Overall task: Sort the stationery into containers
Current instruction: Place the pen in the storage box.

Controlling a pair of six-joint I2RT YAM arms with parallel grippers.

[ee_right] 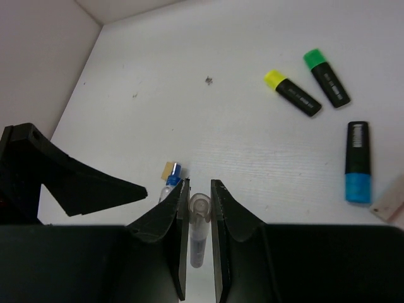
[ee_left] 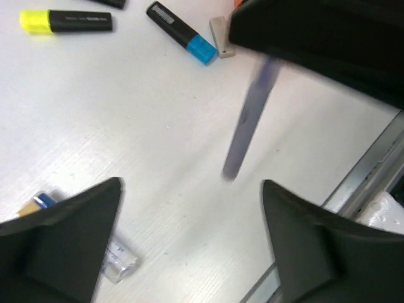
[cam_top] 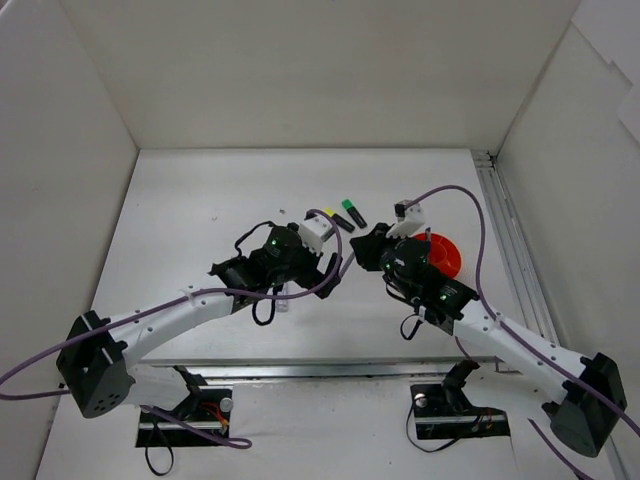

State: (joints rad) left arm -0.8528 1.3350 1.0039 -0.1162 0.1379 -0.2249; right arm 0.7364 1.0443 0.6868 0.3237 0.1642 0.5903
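Left claw (ee_left: 189, 186): spread wide, empty, centre of the overhead view.
Blue-capped tube (ee_left: 117, 260): lying flat, lower left of the left wrist view.
Right claw (ee_right: 199, 184): clamped on a thin pen (ee_left: 249, 117), right of centre overhead.
Orange-red pot (cam_top: 447, 256): just right of that claw.

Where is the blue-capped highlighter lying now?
In the right wrist view, the blue-capped highlighter lies at the right, below the green-capped highlighter, its cap near the pale strip.
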